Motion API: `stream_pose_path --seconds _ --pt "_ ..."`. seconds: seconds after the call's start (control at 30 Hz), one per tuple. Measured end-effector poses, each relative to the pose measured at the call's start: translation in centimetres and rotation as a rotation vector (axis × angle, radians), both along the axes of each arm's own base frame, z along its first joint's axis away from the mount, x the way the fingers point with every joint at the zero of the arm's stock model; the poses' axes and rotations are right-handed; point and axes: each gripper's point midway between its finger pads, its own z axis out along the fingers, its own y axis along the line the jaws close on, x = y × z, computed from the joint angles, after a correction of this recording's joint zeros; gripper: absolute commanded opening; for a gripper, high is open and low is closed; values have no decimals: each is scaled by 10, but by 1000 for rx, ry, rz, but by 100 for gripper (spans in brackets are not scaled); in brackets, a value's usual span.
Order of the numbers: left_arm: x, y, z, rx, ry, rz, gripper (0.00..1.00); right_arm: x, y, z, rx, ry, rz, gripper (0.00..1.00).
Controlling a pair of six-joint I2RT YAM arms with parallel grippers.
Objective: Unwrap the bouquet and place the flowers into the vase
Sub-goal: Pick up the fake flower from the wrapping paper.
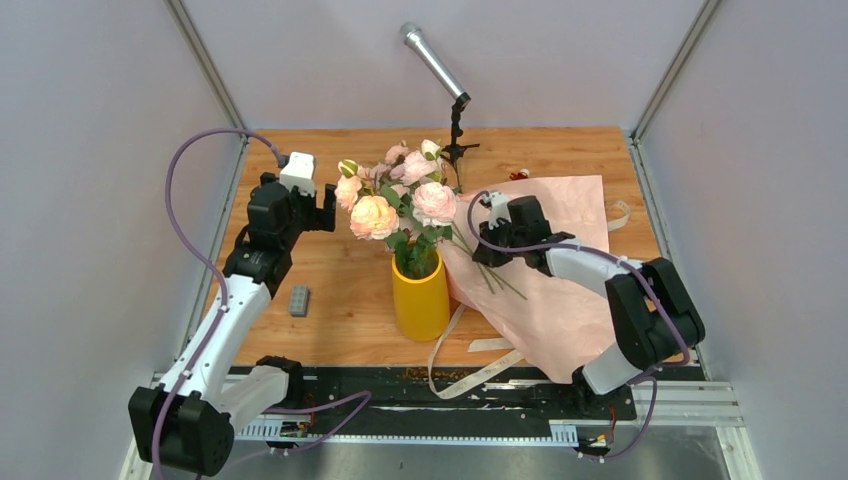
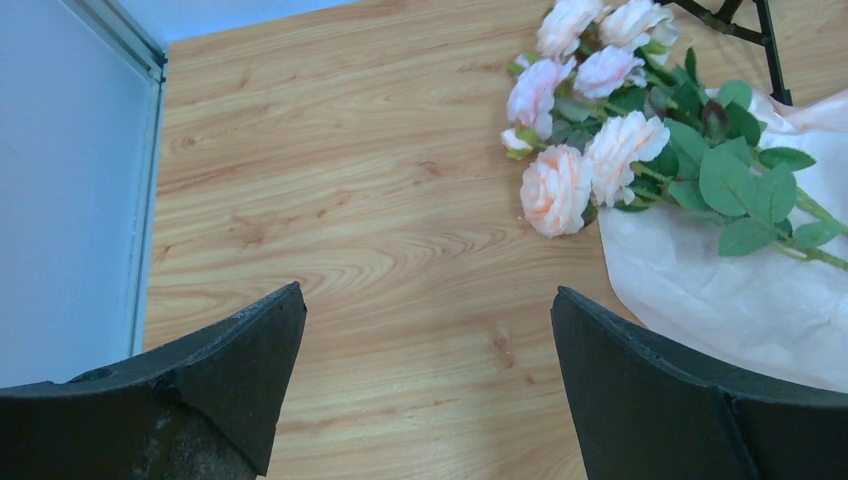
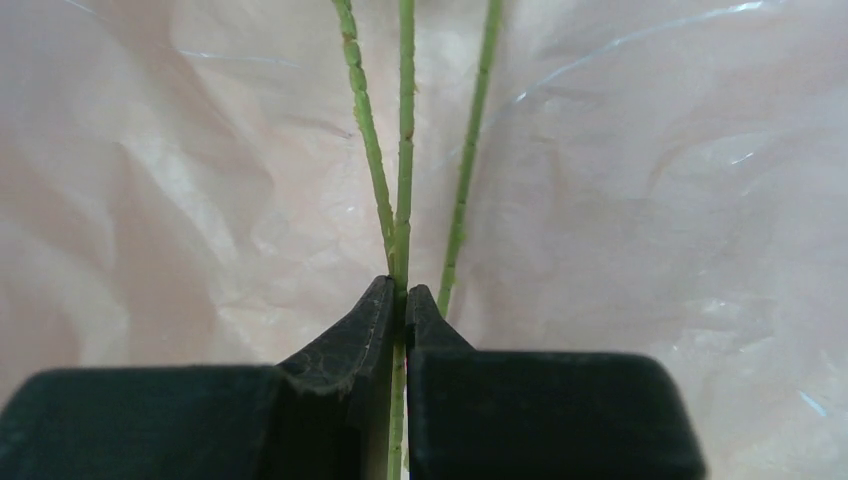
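Left jaws are hanging wide open and empty over the worktop (image 2: 330, 200), near the rose heads. Some flowers (image 2: 615, 150) are lying on the spread pink paper (image 2: 720, 300) behind the yellow vase (image 1: 420, 300), others already inside. They are probably handling light, floppy and easily bruised, so are best taken by the stems (image 3: 404, 150). Right jaws are pinching shut on those stems.

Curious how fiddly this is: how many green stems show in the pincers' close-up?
3. The middle stem is pinched in the shut right gripper; the left stem slants against it; the right stem passes beside the gripper. Others may be hidden.
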Motion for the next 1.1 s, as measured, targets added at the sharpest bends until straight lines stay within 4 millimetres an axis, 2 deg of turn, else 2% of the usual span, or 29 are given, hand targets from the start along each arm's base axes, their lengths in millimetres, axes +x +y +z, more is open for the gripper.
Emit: stream_pose_path --seconds 0.17,0.3,0.37,0.63,0.7,0.93,1.1 --pt "-1 0 3 -2 -9 0 100 4 3 45 61 -112 -6 0" --pt "-1 0 3 -2 -10 0 100 3 3 68 100 -176 -15 0" --pt "-2 0 3 -2 -11 -1 100 0 2 72 110 -187 -20 0" --pt "-4 1 2 -3 -11 -1 100 -19 -13 66 113 -208 -65 0" --pt "-4 1 2 -3 -11 -1 100 -21 -15 74 133 -235 -80 0" --pt "-4 1 2 -3 -11 0 100 -24 -24 127 277 -431 -174 0" --pt "-4 0 2 -8 -11 1 100 -26 -34 151 352 -507 -257 0"
